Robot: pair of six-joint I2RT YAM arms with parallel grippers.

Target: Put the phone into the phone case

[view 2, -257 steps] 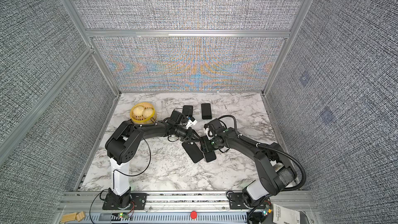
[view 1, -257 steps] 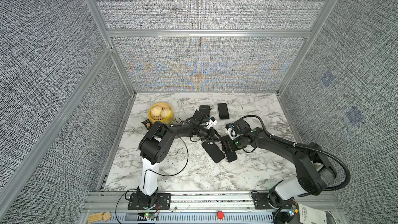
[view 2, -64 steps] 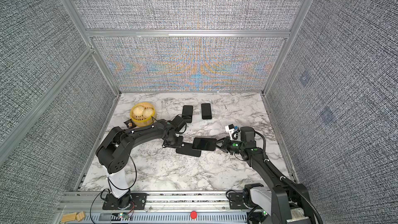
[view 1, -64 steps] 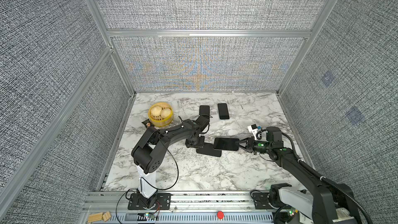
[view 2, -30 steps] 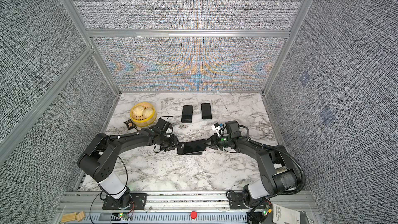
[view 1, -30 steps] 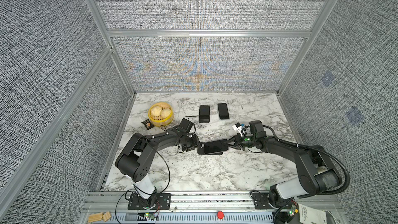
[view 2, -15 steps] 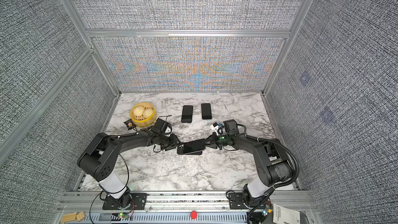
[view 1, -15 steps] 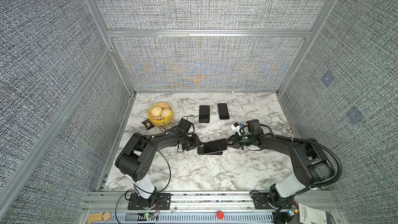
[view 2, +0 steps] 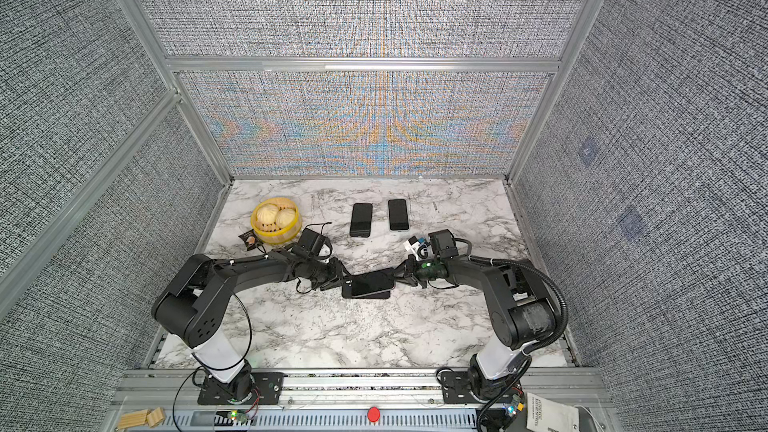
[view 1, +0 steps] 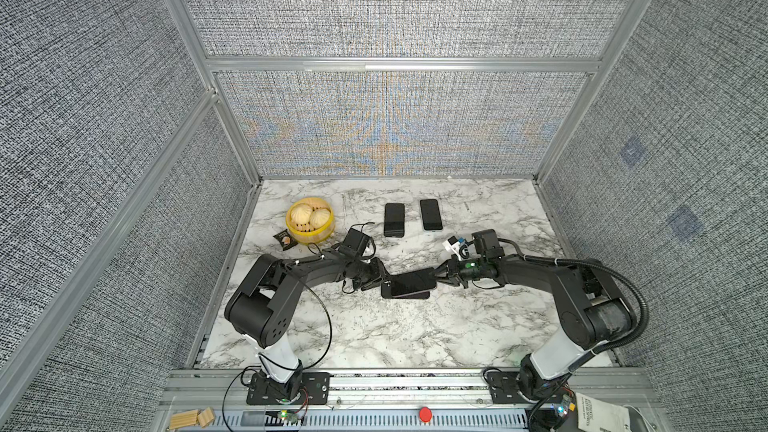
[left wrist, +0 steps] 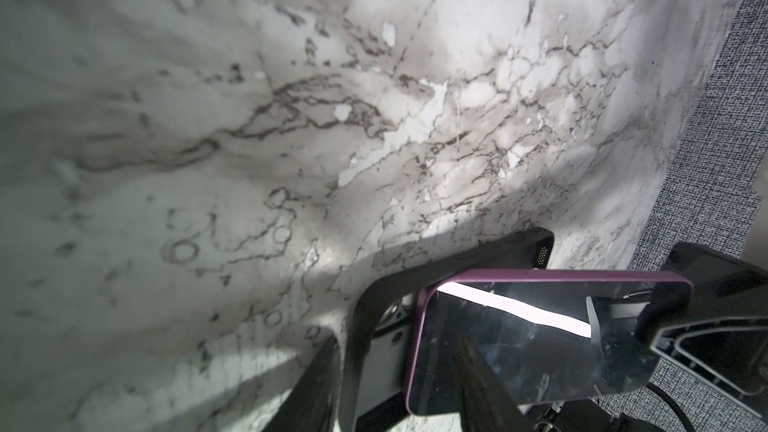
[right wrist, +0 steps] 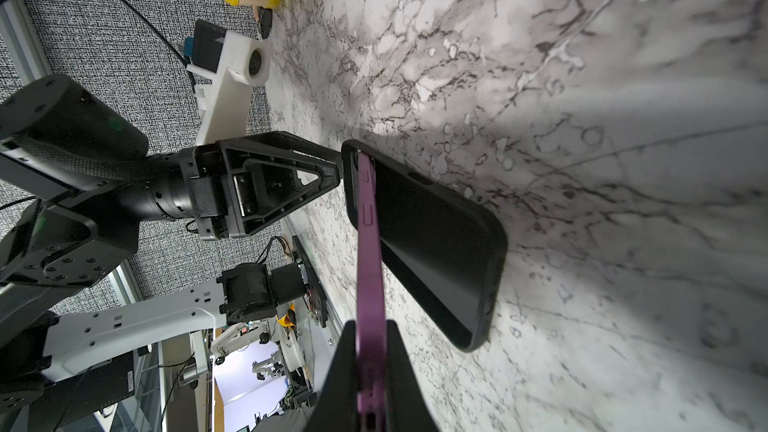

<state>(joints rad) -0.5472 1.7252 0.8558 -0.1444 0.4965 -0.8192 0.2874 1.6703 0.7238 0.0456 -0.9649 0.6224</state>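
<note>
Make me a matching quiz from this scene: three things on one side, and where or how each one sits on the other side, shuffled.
Things: 1 purple-edged phone; 2 phone case; 3 yellow steamer.
States: A lying flat in the middle, left gripper at its end; B standing at the back left; C tilted, pinched by the right gripper.
Pairs: 1-C, 2-A, 3-B.

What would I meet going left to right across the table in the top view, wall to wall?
Yellow bun basket → left gripper → purple-edged phone → right gripper. The black case under the phone overlaps it, so I left it out.
</note>
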